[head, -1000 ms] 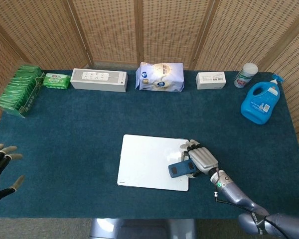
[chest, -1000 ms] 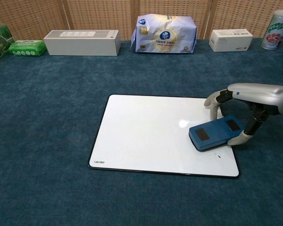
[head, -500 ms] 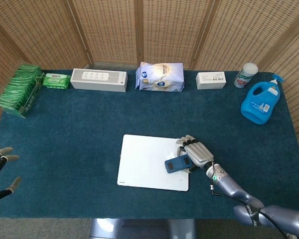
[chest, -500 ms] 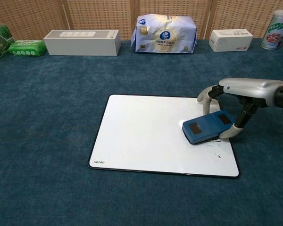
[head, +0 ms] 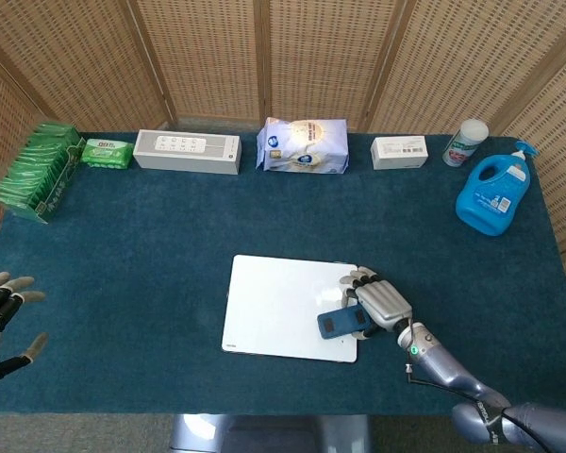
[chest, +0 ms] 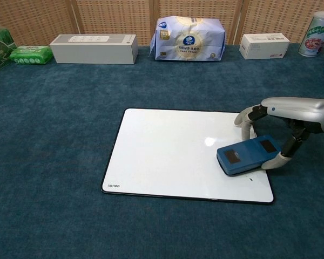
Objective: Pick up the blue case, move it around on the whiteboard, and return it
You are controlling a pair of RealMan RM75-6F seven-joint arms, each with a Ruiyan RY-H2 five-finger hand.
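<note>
Right hand: the right hand (chest: 283, 116) grips the blue case (chest: 249, 154) from above, fingers (chest: 247, 115) down on its far side and the thumb at its near right end; in the head view the hand (head: 381, 301) covers the case's right part.
Blue case: lies flat on the near right part of the whiteboard (chest: 167, 153), close to the board's right edge, its long side slightly slanted; two dark patches show on its top.
Whiteboard: white with a thin dark rim, lying flat on the blue-carpeted table (chest: 59, 129), a small grey word at its near left corner; a faint dark mark sits just below the case.
Left hand: the left hand (head: 2, 316) is at the left border of the head view, above the table's near left part, fingers spread and holding nothing.
Far row, left to right: green packets (head: 36, 170), a green wipes pack (head: 107, 153), a long white box (head: 187, 151), a white and blue bag (head: 303, 145), a small white box (head: 400, 151), a canister (head: 465, 142).
Right side: a blue detergent bottle (head: 493, 192) stands near the table's right edge, just in front of the canister.
</note>
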